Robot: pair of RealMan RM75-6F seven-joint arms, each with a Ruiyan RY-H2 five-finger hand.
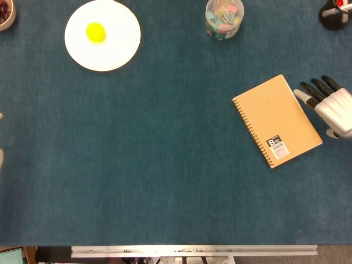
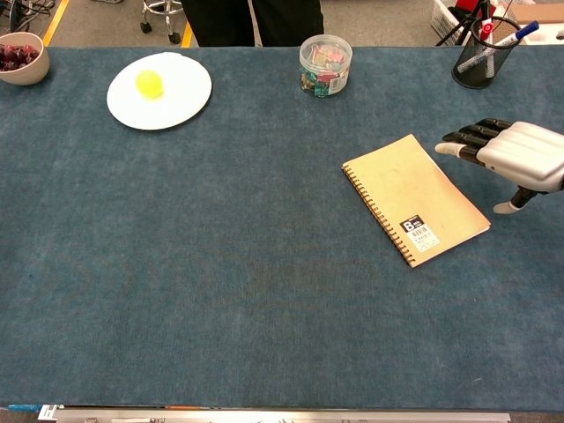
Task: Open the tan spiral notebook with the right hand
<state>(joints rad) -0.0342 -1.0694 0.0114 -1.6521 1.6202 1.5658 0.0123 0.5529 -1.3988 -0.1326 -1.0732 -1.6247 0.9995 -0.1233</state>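
Observation:
The tan spiral notebook (image 1: 276, 120) (image 2: 414, 197) lies closed on the blue table, its coil along the left edge and a barcode label near its lower corner. My right hand (image 1: 329, 105) (image 2: 511, 157) is down at the table top just off the notebook's right edge, fingers spread and pointing left, holding nothing and apart from the cover. At the far left edge of the head view a pale sliver may be my left hand (image 1: 1, 157); its fingers cannot be made out.
A white plate (image 1: 118, 49) (image 2: 181, 101) with a yellow ball (image 1: 95, 32) sits at the back left. A clear jar of clips (image 1: 224, 18) (image 2: 325, 64) stands behind the notebook. A black mesh pen cup (image 2: 485, 53) is back right, a bowl (image 2: 21, 58) back left.

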